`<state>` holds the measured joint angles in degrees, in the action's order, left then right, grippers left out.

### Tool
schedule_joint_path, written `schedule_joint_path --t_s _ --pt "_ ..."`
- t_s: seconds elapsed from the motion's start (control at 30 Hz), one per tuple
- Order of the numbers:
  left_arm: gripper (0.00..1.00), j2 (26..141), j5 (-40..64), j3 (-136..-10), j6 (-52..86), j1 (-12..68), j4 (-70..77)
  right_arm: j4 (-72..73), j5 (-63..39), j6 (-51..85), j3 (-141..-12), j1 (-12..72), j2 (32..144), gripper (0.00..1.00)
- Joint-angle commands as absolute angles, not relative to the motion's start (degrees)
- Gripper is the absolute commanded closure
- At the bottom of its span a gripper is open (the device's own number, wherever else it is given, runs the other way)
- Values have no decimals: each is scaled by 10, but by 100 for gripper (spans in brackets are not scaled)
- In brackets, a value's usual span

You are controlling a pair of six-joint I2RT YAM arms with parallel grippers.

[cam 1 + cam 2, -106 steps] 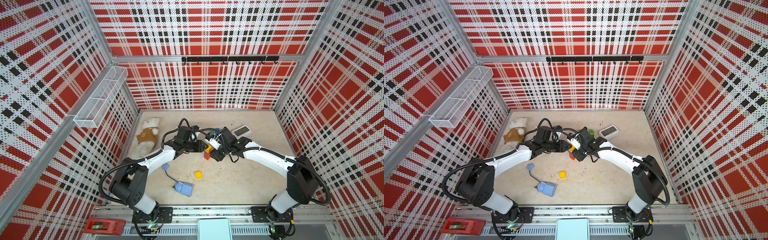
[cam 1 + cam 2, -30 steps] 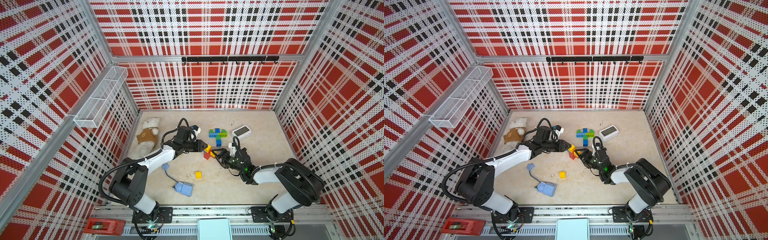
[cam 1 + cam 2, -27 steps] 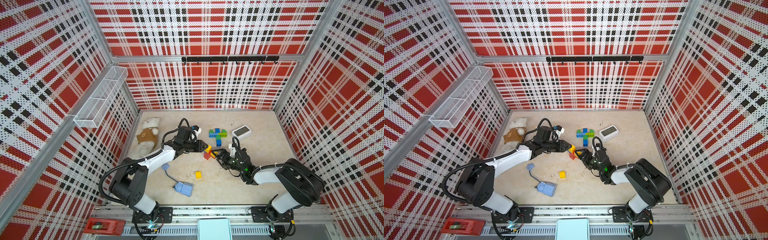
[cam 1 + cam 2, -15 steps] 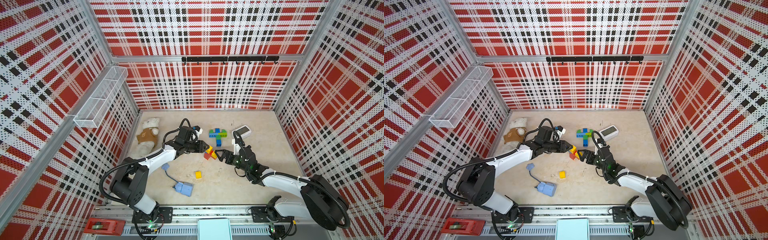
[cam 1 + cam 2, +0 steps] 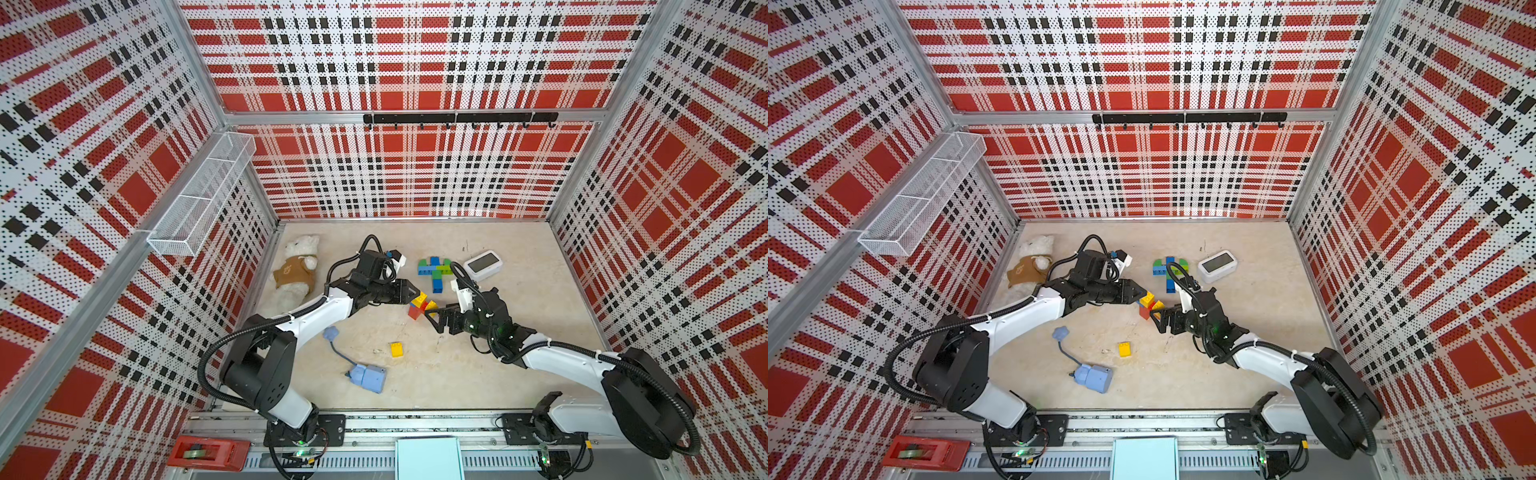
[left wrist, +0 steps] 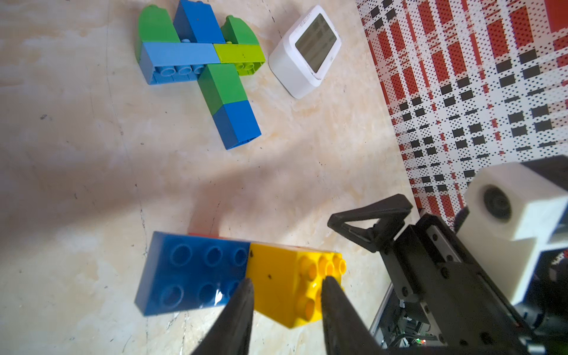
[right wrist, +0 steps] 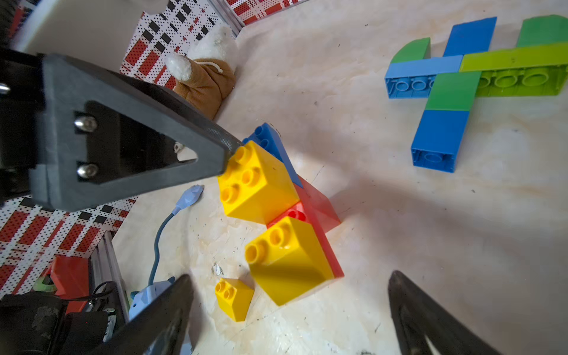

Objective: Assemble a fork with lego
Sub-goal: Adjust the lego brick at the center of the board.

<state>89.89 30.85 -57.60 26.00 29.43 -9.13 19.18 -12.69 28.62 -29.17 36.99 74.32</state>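
A lego cluster (image 5: 419,305) (image 5: 1148,305) is held in the air above mid-floor by my left gripper: two yellow bricks and a blue one on a red brick (image 7: 319,199). My left gripper (image 5: 411,292) (image 6: 287,285) is open a little, its fingers on either side of the upper yellow brick (image 6: 276,276) (image 7: 258,181). The right gripper (image 5: 436,320) (image 7: 289,307) is wide open just short of the lower yellow brick (image 7: 285,261), holding nothing. A flat build of green, blue, light-blue and lime bricks (image 5: 435,272) (image 5: 1169,272) (image 6: 196,61) lies behind. One small yellow brick (image 5: 396,349) (image 7: 233,302) lies loose in front.
A white display device (image 5: 483,264) (image 6: 307,52) sits beside the flat build. A teddy bear (image 5: 297,274) lies at the back left. A pale-blue box with a cord (image 5: 368,376) lies front left. A wire basket (image 5: 199,195) hangs on the left wall.
The right arm has dropped and stretched out to the right, its gripper still beside the cluster with wider jaws. The left gripper stays at the yellow brick with its jaws parted slightly.
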Motion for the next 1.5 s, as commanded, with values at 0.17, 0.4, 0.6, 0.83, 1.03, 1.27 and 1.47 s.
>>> schedule_joint_path --t_s 0.17,0.4,0.6,0.83,1.03,1.27,1.47 --pt "62 909 311 -576 267 284 -87 181 -136 260 -319 373 765 7" --pt "64 915 310 -568 267 279 -85 185 -133 266 -323 374 766 9" --pt "64 914 309 -563 267 276 -85 185 -132 270 -329 374 770 11" --pt "64 917 304 -558 268 271 -84 185 -134 265 -340 377 761 6" --pt "65 920 304 -555 269 266 -85 170 -132 259 -343 379 750 1" --pt "65 919 304 -553 269 262 -85 145 -127 233 -347 382 747 0" --pt "65 917 311 -554 269 262 -82 106 -121 210 -362 384 756 0"
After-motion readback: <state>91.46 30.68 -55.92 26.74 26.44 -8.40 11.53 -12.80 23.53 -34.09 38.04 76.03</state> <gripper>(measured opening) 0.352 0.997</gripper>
